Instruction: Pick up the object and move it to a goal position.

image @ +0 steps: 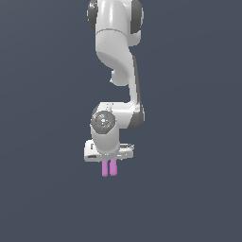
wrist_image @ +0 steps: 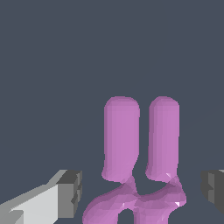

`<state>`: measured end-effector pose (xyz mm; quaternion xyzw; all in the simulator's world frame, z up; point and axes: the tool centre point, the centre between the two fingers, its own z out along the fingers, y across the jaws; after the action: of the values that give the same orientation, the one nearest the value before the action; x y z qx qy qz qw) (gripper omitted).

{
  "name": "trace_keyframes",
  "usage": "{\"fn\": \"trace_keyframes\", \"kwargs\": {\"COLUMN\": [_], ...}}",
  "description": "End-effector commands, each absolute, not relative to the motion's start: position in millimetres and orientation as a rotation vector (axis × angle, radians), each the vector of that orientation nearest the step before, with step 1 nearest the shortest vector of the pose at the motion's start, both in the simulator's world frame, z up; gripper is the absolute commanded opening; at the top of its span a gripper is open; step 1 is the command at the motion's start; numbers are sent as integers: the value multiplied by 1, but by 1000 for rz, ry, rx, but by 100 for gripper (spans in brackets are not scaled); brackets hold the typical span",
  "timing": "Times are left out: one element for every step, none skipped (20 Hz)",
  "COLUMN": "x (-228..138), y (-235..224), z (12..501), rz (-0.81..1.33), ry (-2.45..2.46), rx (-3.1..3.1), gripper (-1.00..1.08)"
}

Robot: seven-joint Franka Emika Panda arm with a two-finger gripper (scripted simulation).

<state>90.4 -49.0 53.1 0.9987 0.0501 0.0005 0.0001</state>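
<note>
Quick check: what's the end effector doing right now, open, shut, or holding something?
End effector: open; its fingertips sit apart on either side of the pink object, with gaps showing, so nothing is gripped in the wrist view.

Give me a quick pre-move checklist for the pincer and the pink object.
1. Object between the fingers: ok, wrist view shows it in the gap.
2. Pincer open: ok, gaps on both sides of the object.
3. Pads touching object: not ok, both stand clear.
4. Object centred in the gap: ok, the fingers are about equally near.
5. Object resting on a surface: cannot tell, no surface visible.
6. Goal position visible: not ok, no marker in either view.
</note>
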Motion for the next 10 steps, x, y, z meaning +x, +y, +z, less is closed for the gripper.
{"fn": "trace_keyframes", "kwargs": {"x": [90,90,89,89,89,89,90,90,90,91], "y": [-49,-49,-49,-49,-49,-49,-49,-49,-49,-49], "z": [40,34,29,24,20,17,15,14,14,14], "rz": [-1,-1,-1,0,0,0,0,0,0,0], "ry": [158,158,158,159,159,159,159,159,159,159], "rx": [3138,3138,3138,3138,3138,3138,3138,3138,3138,3138], "gripper": [100,100,100,100,100,100,100,100,100,100]}}
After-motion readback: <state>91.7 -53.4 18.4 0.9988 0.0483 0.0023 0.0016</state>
